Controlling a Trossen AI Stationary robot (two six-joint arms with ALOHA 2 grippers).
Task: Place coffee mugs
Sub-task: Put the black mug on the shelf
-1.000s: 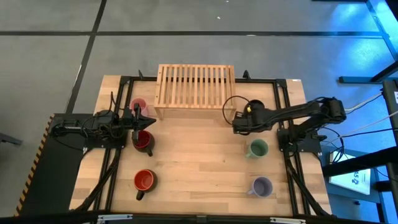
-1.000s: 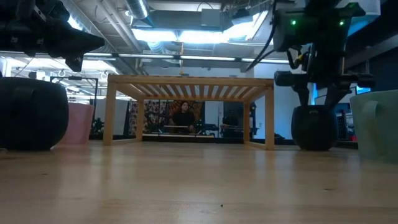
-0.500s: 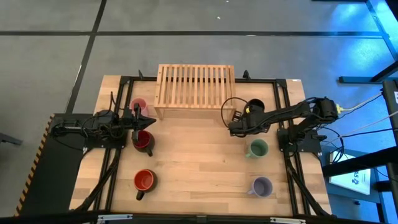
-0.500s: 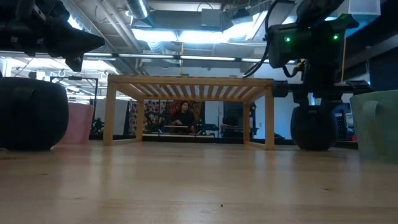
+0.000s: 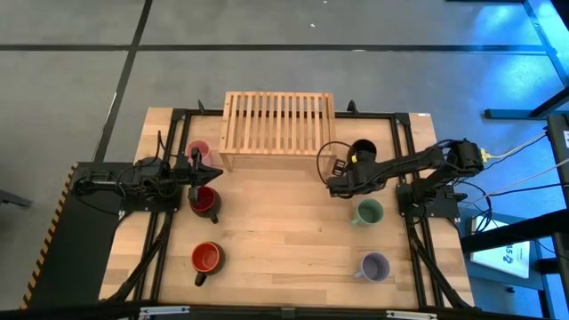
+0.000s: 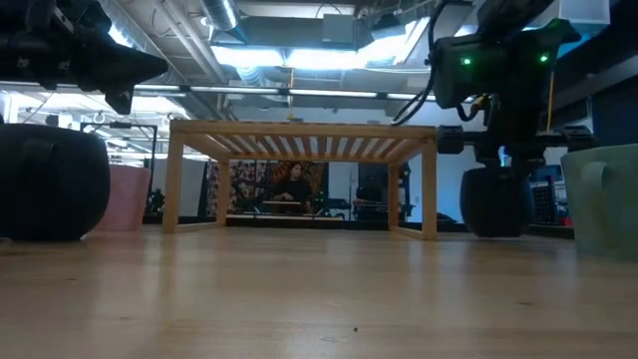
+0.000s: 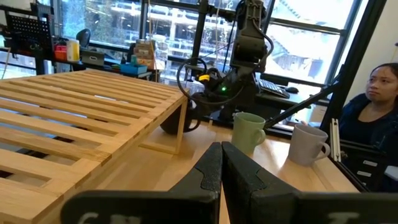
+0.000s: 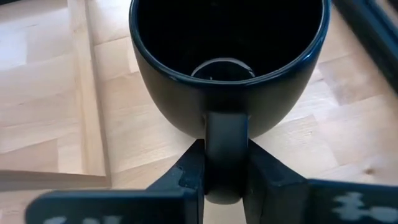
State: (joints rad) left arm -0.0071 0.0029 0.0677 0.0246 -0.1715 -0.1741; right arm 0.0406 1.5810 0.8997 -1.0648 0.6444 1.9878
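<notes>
The black mug (image 5: 363,148) (image 8: 224,56) stands upright by the right end of the wooden rack (image 5: 279,124), with my right gripper (image 5: 350,165) (image 8: 227,167) shut on its handle. My left gripper (image 5: 196,171) (image 7: 219,167) is shut on nothing, raised over the table's left side just beyond the dark red mug (image 5: 204,200). On the table rest the pink mug (image 5: 197,149), the orange mug (image 5: 206,258), the green mug (image 5: 367,212) and the lavender mug (image 5: 375,266). My right gripper pinches the black mug's handle (image 8: 227,134) between its two fingers (image 8: 189,171), one on each flat side. The fingers slant down from above on the mug's near side. The mug is upright with its mouth up; in the low view its base (image 6: 495,231) looks level with the tabletop.
The slatted rack (image 6: 299,140) stands on legs at the table's far middle, with open room under it. The table's middle (image 5: 284,222) is bare wood. Black frame rails run along both sides. A person (image 7: 373,106) sits beyond the table's right.
My right gripper has moved down and a little toward the table's left, onto the black mug, and its fingers have shut on the handle. My left arm has kept still.
</notes>
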